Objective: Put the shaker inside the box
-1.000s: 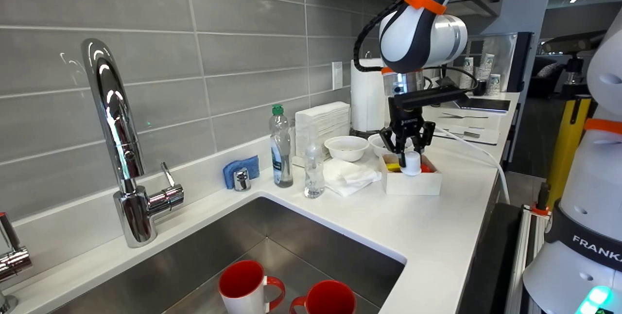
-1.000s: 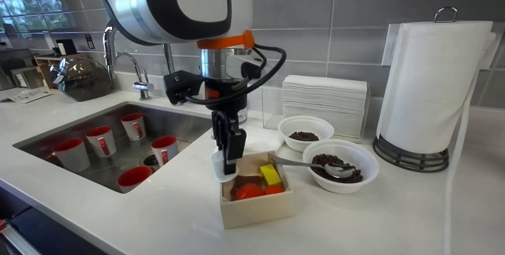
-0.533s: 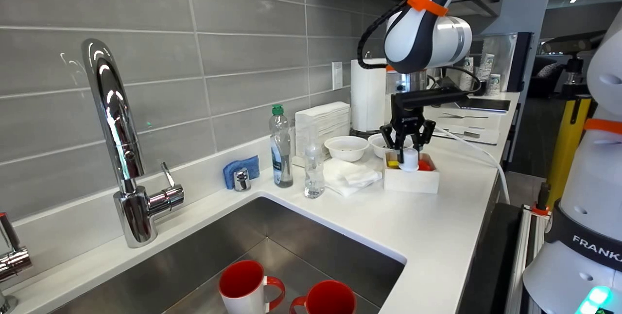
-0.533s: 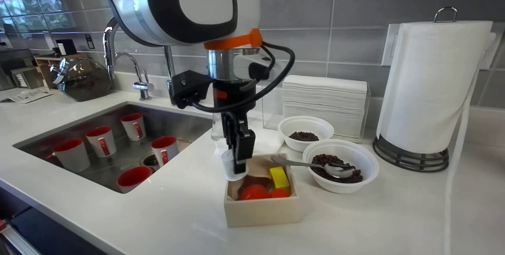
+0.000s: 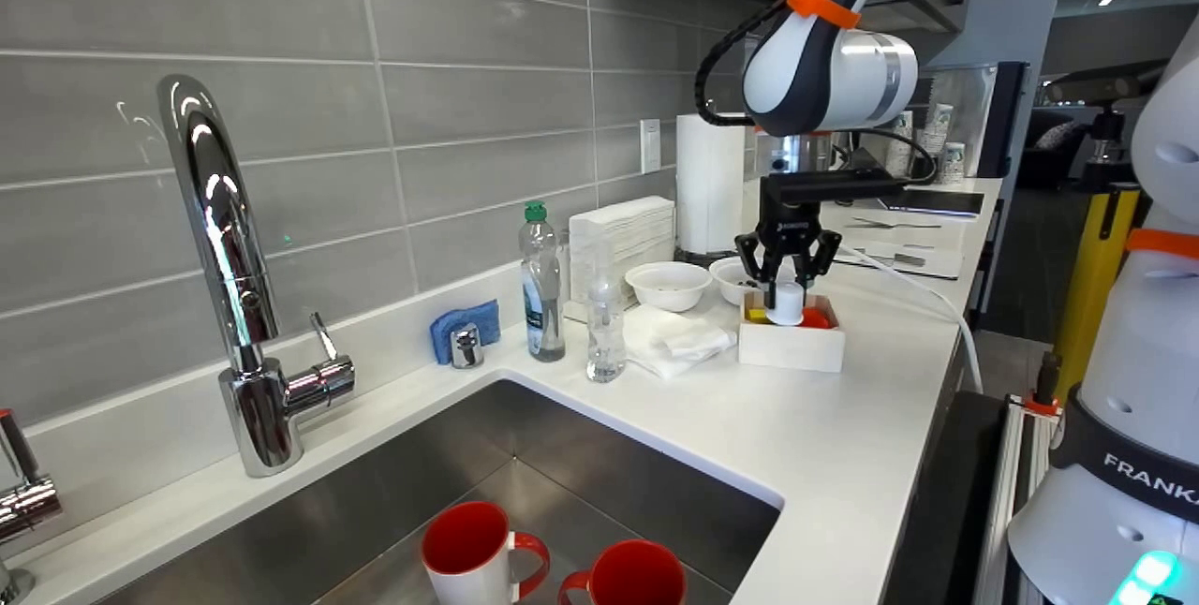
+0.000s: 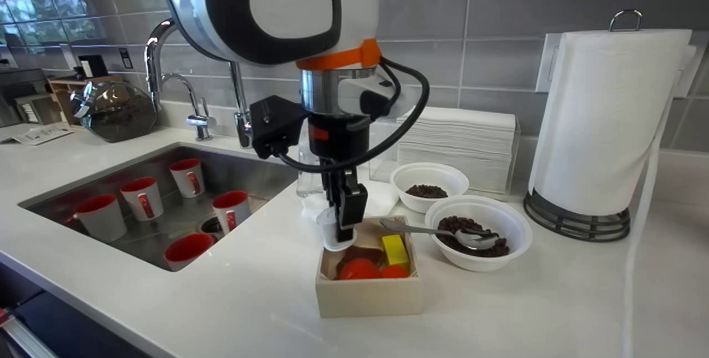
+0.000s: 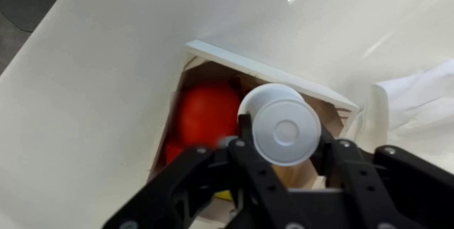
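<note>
I have the gripper (image 7: 285,129) clamped on the white shaker (image 5: 785,305), over the box (image 6: 370,298) and near its edge. Red pieces (image 6: 359,269) and a yellow block (image 6: 395,251) lie inside; farther back stands a paper-towel roll (image 6: 606,125).

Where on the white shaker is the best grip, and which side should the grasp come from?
Probably the side wall, from above. The shaker is held roughly upright, its flat round end up, and its lower rim flares wider, so pinching opposite sides above that rim looks surest. The tool grips it that way, pointing down.
</note>
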### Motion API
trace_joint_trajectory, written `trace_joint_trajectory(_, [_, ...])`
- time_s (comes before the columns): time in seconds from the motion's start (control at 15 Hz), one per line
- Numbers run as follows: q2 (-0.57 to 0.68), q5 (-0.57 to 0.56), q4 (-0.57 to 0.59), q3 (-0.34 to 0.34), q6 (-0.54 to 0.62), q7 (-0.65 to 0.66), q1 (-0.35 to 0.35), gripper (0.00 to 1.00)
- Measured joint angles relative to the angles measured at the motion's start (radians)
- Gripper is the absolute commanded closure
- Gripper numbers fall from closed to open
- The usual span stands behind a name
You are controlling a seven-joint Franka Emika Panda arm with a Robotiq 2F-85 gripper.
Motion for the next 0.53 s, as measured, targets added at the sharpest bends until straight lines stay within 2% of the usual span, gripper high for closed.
trace_joint_trajectory(0.53, [0.018,0.013,-0.001,-0.01,0.072,-0.01,0.001,0.84])
